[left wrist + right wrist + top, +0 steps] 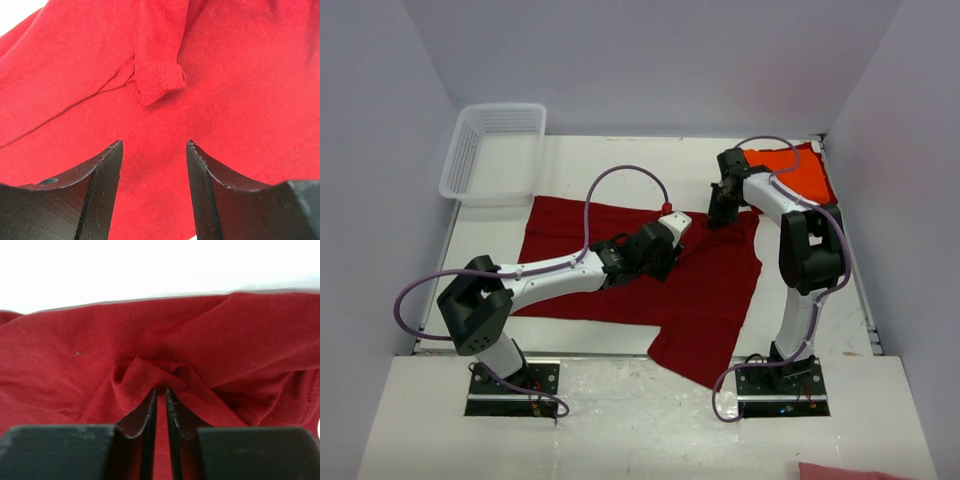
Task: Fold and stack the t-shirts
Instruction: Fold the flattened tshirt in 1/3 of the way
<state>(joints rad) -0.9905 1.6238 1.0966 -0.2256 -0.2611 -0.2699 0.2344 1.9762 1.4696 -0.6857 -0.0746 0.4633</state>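
The dark crimson t-shirt (700,290) lies spread over the middle of the table, one end hanging past the near edge. The bright orange t-shirt (798,172) lies at the far right corner, partly behind the right arm. My left gripper (665,262) is open just above the crimson cloth (225,100), near a rolled sleeve hem (160,80); nothing is between its fingers (107,185). My right gripper (722,212) is shut on a pinched fold of the crimson shirt (150,377) at its far right corner.
A white plastic mesh basket (495,150) stands at the far left corner, partly off the table. White walls close in the far side and both sides. A reddish cloth edge (850,471) shows at the bottom right of the top view.
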